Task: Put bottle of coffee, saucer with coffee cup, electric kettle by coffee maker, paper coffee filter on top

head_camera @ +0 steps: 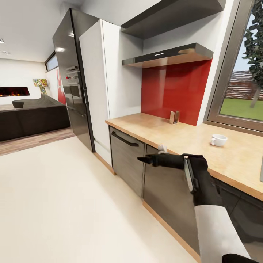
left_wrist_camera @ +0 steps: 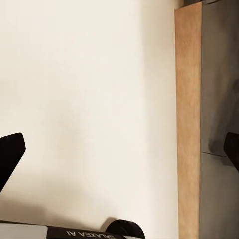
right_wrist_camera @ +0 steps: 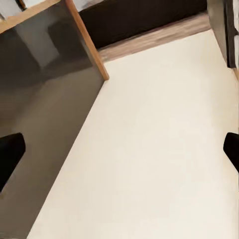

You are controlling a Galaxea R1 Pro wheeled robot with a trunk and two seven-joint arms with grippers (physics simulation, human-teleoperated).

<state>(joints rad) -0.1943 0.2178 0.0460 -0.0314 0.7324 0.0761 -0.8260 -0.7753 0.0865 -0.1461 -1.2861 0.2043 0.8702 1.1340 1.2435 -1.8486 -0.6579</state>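
The small white ceramic coffee cup (head_camera: 218, 140) sits on the light wood-grain countertop (head_camera: 182, 137); light, fragile, best pinched at the rim. Both grippers' fingers (left_wrist_camera: 10, 154) spread, empty.

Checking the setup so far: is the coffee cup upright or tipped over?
Upright: the coffee cup stands on the countertop, rim up.

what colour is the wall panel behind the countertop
Glossy red, seen best in the head view: the wall panel rises behind the light wood countertop, under the dark shelves.
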